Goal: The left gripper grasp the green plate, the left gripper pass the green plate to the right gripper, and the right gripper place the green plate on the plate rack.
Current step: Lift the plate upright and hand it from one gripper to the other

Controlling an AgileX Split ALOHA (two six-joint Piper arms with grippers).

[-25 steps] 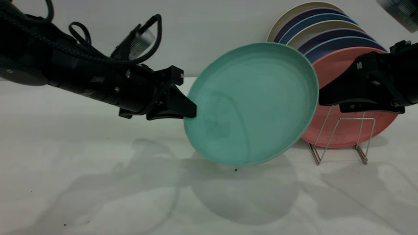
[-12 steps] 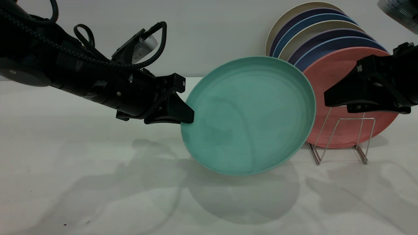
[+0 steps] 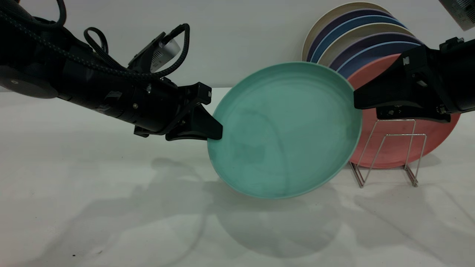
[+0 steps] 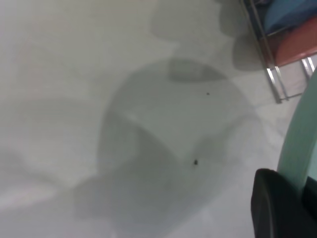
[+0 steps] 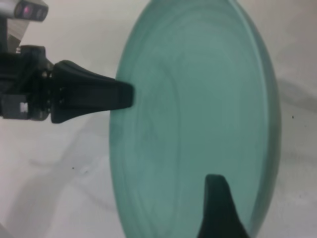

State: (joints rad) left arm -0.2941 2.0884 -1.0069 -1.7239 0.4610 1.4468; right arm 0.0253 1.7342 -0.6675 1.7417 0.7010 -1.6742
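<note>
The green plate (image 3: pixel 285 129) hangs tilted above the table, its hollow face toward the exterior camera. My left gripper (image 3: pixel 219 132) is shut on its left rim; the left wrist view shows the rim (image 4: pixel 299 144) pinched between the black fingers (image 4: pixel 277 203). My right gripper (image 3: pixel 357 103) is at the plate's right rim, jaws apart and straddling the rim. In the right wrist view one finger (image 5: pixel 218 203) lies over the plate's face (image 5: pixel 198 109); the other is hidden behind it. The left gripper (image 5: pixel 126 94) shows there too. The plate rack (image 3: pixel 387 135) stands at the right.
The rack holds a salmon-pink plate (image 3: pixel 438 133) at the front, with several blue, purple and cream plates (image 3: pixel 356 22) behind it. The rack's wires also show in the left wrist view (image 4: pixel 272 74). White table (image 3: pixel 111 207) spreads below and to the left.
The plate sank a little and then held still in the left gripper. The right gripper drew back, then moved up and left onto the plate's right rim.
</note>
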